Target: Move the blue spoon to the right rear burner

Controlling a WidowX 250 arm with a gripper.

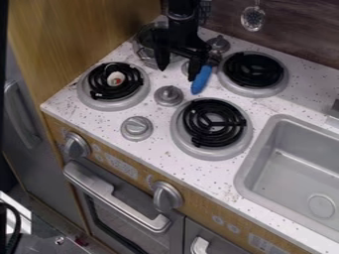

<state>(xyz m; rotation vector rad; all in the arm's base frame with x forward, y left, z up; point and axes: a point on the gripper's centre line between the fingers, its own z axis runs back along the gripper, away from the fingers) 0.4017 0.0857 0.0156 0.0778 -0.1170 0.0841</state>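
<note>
Two fingers (161, 55) of the gripper (177, 73) stand apart, pointing down over the counter (142, 149) toward its rear left corner. The blue spoon (201, 80) lies outside the gap between them, just beside the finger nearer the right rear burner (254, 69); whether they touch, I cannot tell. The spoon's smooth handle points toward the front edge.

At the rear left corner sits a silver, round pot (144, 49), partly hidden by the gripper; its contents I cannot make out. By the front left corner, a black coiled burner (99, 93) carries a small white-and-red piece (116, 78). The front right burner (212, 124) has similar coils. Right of it is a grey, round-cornered sink (242, 173), set into the speckled white counter.
</note>
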